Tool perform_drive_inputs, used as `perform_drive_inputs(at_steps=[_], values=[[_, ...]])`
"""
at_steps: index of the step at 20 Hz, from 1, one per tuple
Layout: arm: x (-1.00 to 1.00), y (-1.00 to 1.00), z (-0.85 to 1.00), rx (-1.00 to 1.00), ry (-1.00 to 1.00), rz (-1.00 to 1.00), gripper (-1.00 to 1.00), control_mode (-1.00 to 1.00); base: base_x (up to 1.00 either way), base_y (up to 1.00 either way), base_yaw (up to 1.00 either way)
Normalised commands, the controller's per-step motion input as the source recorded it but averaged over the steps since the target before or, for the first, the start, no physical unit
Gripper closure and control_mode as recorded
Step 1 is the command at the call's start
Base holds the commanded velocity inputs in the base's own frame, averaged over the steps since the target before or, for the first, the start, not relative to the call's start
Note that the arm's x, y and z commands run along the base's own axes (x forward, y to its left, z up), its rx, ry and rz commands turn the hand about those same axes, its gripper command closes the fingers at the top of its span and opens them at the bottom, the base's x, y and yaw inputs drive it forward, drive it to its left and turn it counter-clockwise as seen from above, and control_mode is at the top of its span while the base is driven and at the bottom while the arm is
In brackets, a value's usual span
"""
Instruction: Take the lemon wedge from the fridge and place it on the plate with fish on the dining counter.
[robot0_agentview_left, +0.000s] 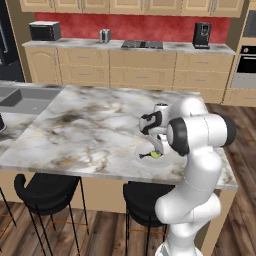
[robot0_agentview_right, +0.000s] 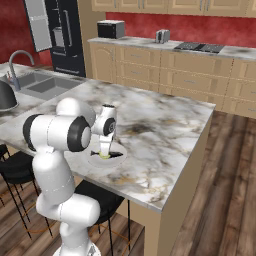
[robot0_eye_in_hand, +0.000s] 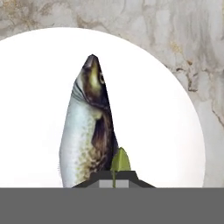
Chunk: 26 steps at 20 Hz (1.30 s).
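Poking from the end effector (robot0_eye_in_hand: 113, 177), lemon wedge (robot0_eye_in_hand: 120, 161).

One plate (robot0_eye_in_hand: 166, 131), one fish (robot0_eye_in_hand: 87, 131), one lemon wedge (robot0_eye_in_hand: 120, 161); two black stools (robot0_agentview_left: 45, 192) at six o'clock; one sink (robot0_agentview_right: 47, 85), one faucet (robot0_agentview_right: 17, 62).

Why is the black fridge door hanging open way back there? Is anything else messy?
The fridge door in the far corner stands open, likely left so after the lemon wedge was taken. Otherwise nothing looks spilled or broken: the end effector holds the wedge over the plate with fish.
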Motion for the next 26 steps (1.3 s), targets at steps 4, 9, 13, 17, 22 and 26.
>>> perform_drive_inputs(at_steps=[4, 9, 13, 17, 22, 26], values=[[0.07, 0.0, -0.18, 0.0, 0.0, -0.07, 1.0, -1.0, 0.0, 0.0, 0.0], [0.02, 0.0, -0.16, 0.0, 0.0, -0.04, 1.0, -1.0, 0.0, 0.0, 0.0], [0.0, 0.0, 0.0, 0.0, 0.02, 0.0, -1.0, -1.0, 0.0, 0.0, 0.0], [-0.13, 0.0, 0.27, 0.0, -0.07, -0.02, -1.0, -1.0, 0.0, 0.0, 0.0], [-0.51, 0.05, 0.77, 0.0, -0.12, -0.03, -1.0, -1.0, 0.0, 0.0, 0.0], [-1.0, -0.04, 0.56, 0.0, -0.13, 0.0, -1.0, -1.0, 0.0, 0.0, 0.0]])
